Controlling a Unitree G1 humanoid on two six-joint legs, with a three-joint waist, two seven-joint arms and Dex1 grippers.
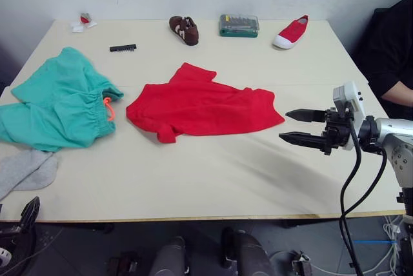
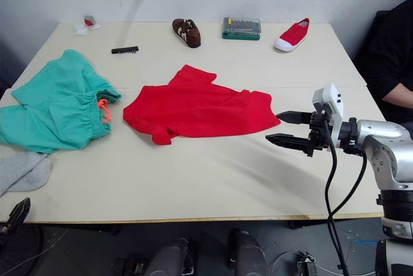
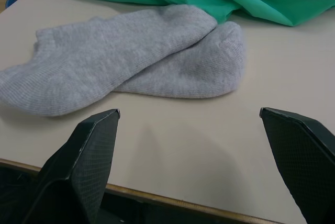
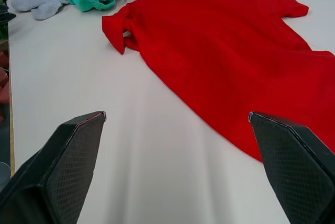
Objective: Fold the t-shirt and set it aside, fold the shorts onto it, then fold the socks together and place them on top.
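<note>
T-shirt: spread flat mid-table, bare surface between it and the near edge.
Shorts: rumpled at the left edge.
Socks: overlapping at the near left corner, just beside the shorts.
Right gripper: jaws apart, near the shirt's right hem.
Left gripper: jaws wide, at the near edge facing the socks.
Table: beige; two shoes and a case along the far edge.

The shorts and socks run off the picture's left edge. A person's sleeve is cut off at right. Small items at the surface's far corner are too small to identify.
</note>
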